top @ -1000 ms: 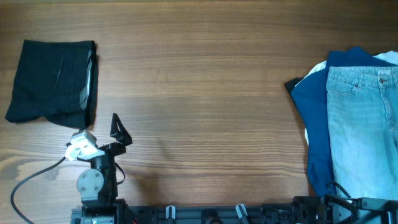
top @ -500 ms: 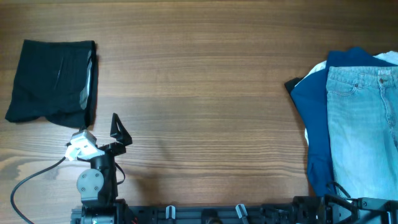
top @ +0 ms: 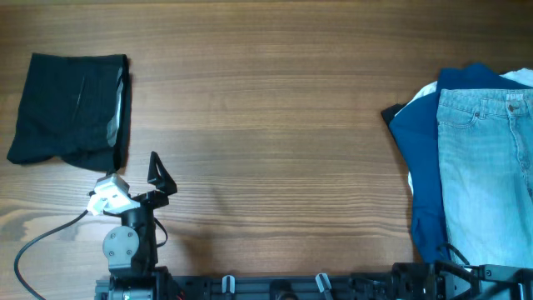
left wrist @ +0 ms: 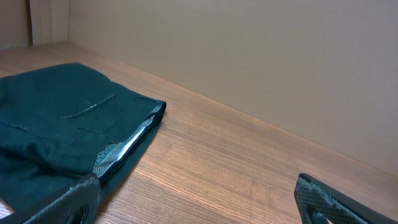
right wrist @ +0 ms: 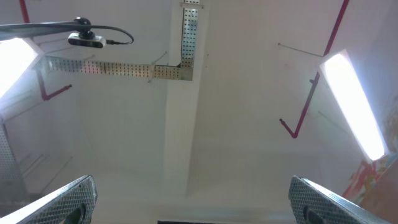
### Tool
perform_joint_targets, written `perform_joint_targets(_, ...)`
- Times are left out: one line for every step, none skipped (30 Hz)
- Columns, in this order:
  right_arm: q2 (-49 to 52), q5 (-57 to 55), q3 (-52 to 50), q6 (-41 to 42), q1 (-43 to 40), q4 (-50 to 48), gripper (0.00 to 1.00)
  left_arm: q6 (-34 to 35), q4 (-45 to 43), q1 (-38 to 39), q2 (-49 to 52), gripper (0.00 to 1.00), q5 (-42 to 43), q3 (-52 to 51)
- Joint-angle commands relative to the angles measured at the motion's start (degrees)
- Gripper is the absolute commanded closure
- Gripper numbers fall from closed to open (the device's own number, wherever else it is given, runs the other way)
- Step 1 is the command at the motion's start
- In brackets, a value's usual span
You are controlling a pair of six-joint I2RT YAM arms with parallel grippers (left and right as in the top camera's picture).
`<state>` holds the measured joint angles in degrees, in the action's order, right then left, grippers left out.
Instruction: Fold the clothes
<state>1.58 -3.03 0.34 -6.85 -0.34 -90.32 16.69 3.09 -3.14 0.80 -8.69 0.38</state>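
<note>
The black garment (top: 71, 108) lies folded into a rectangle at the far left of the table, with a strip of pale lining along its right edge. It also shows in the left wrist view (left wrist: 68, 124), at the left. My left gripper (top: 158, 173) is open and empty, parked near the front edge just right of and below the garment; its fingers (left wrist: 199, 202) stand wide apart over bare wood. My right gripper (right wrist: 189, 199) is open and empty and points up at the ceiling; its arm sits at the front right edge (top: 466, 273).
A pile of light blue denim jeans (top: 491, 167) on a royal blue garment (top: 425, 142), with a bit of white cloth, lies at the right edge. A black cable (top: 42, 242) curves at the front left. A pale wall stands behind the table (left wrist: 249, 56).
</note>
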Motion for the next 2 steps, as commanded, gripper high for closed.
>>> perform_joint_targets(-0.35, 0.7, 0.02, 0.98, -0.28, -3.32, 0.0, 0.28, 0.33, -0.42, -0.52, 0.0, 0.28, -0.04)
perform_joint_targets(-0.35, 0.7, 0.02, 0.98, -0.28, -3.32, 0.0, 0.28, 0.33, -0.42, -0.52, 0.0, 0.31, -0.04)
